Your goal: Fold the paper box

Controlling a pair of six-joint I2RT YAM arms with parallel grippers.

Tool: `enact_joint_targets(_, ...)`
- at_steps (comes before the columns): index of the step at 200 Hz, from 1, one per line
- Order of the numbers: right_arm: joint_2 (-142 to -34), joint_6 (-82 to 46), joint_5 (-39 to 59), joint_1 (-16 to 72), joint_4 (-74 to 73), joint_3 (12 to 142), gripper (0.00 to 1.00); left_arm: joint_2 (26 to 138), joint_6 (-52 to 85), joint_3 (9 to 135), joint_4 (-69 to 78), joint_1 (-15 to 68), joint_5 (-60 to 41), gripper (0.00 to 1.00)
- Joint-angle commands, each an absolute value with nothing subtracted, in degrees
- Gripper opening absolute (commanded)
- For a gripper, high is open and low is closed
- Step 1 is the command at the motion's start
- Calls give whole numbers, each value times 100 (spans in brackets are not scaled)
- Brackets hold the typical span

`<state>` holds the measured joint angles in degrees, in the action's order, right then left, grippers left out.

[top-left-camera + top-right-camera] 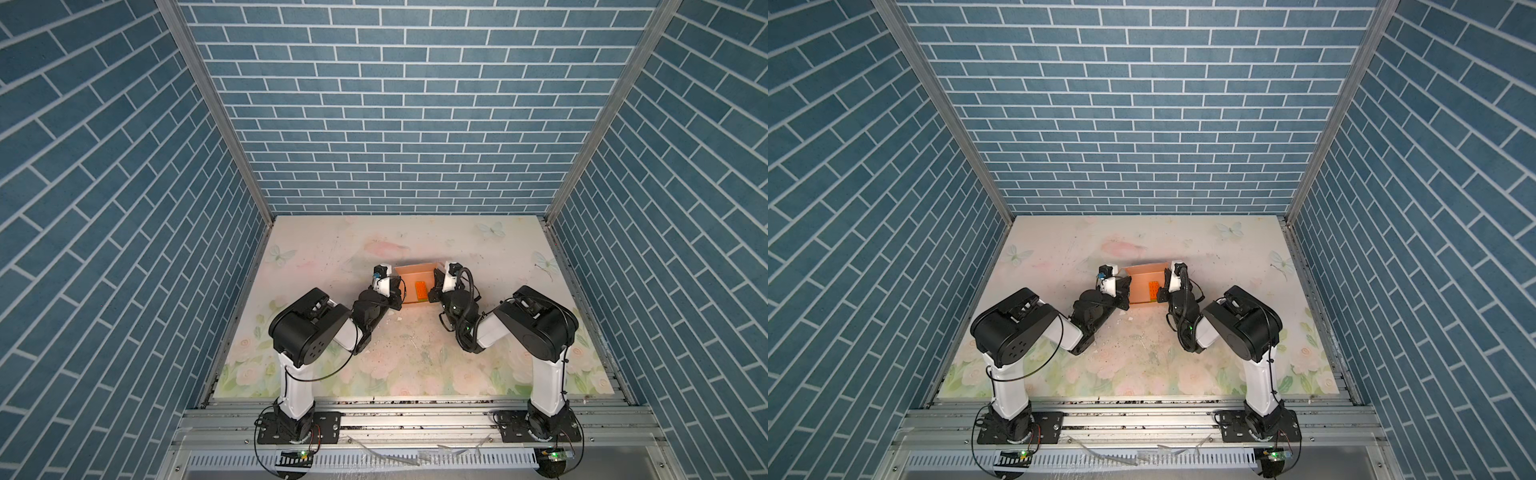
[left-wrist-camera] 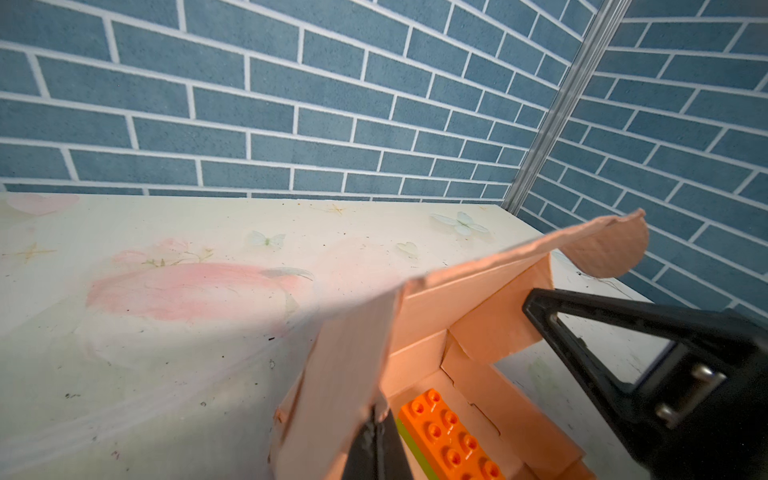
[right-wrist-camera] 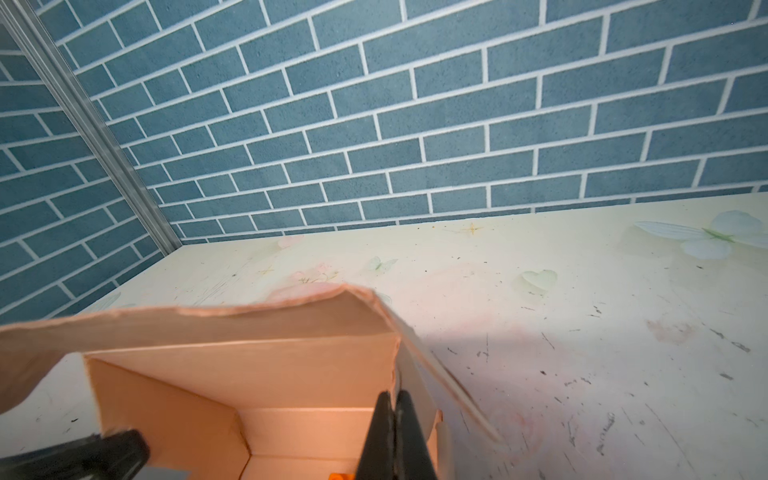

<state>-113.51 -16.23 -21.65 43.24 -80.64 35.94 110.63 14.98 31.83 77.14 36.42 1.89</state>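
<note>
- The paper box is thin peach-tan cardboard, matte, with crisp creases and slightly fuzzy cut edges. It's half-formed: an open-topped rectangular tray with its side walls up.
- Its rear panel rises taller than the other walls and leans a bit, with a rounded tab at one end that shows in the left wrist view.
- It sits on the table mat, roughly centre and toward the back, between the two arms in both top views. The mat is pale, printed with pastel flowers and butterflies, and pretty scuffed and speckled.
- Inside on the box floor lies an orange brick, glossy plastic with round studs and a lime-green strip along one edge.
- Both arms are bent at the elbow and reach forward and inward, wrists dipped toward the box from either side.
- The left gripper has its black fingers pressed fully together, and it looks like it's pinching the box's left wall.
- The right gripper mirrors it: fingers fully together, nipping the right wall at its top edge.
- Blue brick-pattern walls with white grout lines surround everything.
</note>
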Motion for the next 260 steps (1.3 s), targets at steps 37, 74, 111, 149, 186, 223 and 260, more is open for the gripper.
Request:
enact_joint_targets(37, -11531, -1574, -1670, 4614, -8011, 3376, 0, 11034, 1273, 2793, 7601, 3850, -204, 16)
enact_joint_targets(74, -11529, -1495, -1606, 4614, -8016, 3309, 0, 10843, 1195, 2537, 7578, 3850, -211, 31)
enact_joint_targets(111, -11522, -1490, -1651, 4614, -8014, 3248, 0, 10403, 1195, 2127, 7497, 3849, -127, 45)
enact_joint_targets(149, -11509, -1493, -1639, 4619, -8015, 3261, 0, 9411, 1228, 1936, 6687, 3828, 13, 57)
enact_joint_targets(186, -11510, -1483, -1584, 4614, -8006, 3274, 0, 8215, 1401, 2223, 4651, 3582, 375, 59)
enact_joint_targets(223, -11531, -1477, -1521, 4605, -8007, 3305, 0, 7407, 1813, 2200, 3843, 2839, 191, 55)
enact_joint_targets(260, -11566, -1476, -1479, 4597, -8006, 3312, 0, 6940, 2162, 2407, 3028, 2106, 1, 50)
